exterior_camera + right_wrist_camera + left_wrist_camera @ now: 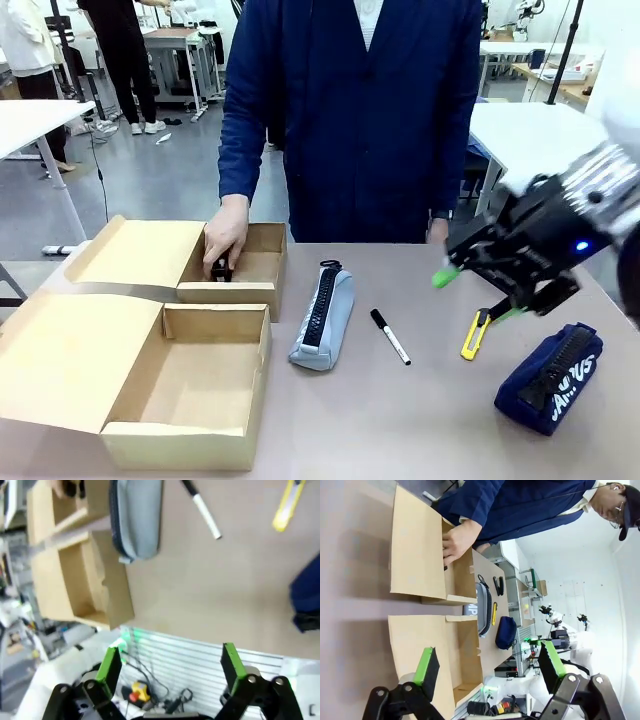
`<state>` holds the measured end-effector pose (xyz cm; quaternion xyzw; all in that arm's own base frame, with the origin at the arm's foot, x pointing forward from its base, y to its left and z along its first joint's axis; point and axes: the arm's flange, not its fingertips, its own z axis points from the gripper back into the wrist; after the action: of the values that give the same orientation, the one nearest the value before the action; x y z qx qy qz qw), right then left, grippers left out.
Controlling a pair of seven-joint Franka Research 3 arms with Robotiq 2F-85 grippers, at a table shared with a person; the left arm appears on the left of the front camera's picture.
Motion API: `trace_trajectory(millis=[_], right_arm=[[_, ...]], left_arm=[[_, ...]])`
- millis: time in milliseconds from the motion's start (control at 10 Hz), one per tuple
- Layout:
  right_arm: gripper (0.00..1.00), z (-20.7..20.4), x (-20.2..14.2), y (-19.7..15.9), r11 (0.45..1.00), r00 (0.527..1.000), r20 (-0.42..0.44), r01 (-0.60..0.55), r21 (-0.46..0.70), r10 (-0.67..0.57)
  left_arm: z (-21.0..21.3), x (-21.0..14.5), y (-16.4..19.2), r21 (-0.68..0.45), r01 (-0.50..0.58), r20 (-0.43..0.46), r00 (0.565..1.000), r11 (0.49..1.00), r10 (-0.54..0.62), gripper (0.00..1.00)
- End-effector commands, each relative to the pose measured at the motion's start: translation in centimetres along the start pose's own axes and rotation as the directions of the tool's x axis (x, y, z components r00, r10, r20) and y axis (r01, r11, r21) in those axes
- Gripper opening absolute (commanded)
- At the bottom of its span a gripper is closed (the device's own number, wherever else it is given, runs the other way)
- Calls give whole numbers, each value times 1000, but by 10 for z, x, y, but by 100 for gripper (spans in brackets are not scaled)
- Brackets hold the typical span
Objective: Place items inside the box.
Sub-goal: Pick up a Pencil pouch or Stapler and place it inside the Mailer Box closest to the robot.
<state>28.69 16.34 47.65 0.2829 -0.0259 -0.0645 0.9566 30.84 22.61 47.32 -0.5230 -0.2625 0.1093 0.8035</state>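
The table (420,420) spreads before me, and a person (360,120) in a dark blue coat stands at its 12 o'clock edge. Two open boxes sit at the table's 9 o'clock side: the near box (180,445) lies bare inside, and the far box (228,292) stands just off it at its 12 o'clock. The person's hand (228,232) reaches into the far box and rests on a small black item (221,268). The navy pouch (550,378) lies at the table's 4 o'clock. The grey pouch (323,318) lies just beside the boxes, at their 3 o'clock. My right gripper (478,294) hangs over the table, jaws spread and holding nothing, at 11 o'clock from the navy pouch. My left gripper (488,662) is likewise spread and bare. The knife (474,335) lies under my right gripper. The marker (390,337) lies between the grey pouch and the knife
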Motion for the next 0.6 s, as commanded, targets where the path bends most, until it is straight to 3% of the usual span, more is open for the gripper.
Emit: trace_trajectory(millis=[0,100,300,500], right_arm=[[100,20,5,-10,999,997,62,46,-4,-46],[100,20,5,-10,999,997,62,46,-4,-46],[100,-5,-2,8,1000,998,-64,5,6,-5],[100,-57,21,73,995,986,-166,-3,-99,-14]], left_arm=[[1,-1,0,-15,21,3,1000,1000,-21,100],[1,-1,0,-15,21,3,1000,1000,-21,100],[1,-1,0,-15,21,3,1000,1000,-21,100],[1,-1,0,-15,21,3,1000,1000,-21,100]])
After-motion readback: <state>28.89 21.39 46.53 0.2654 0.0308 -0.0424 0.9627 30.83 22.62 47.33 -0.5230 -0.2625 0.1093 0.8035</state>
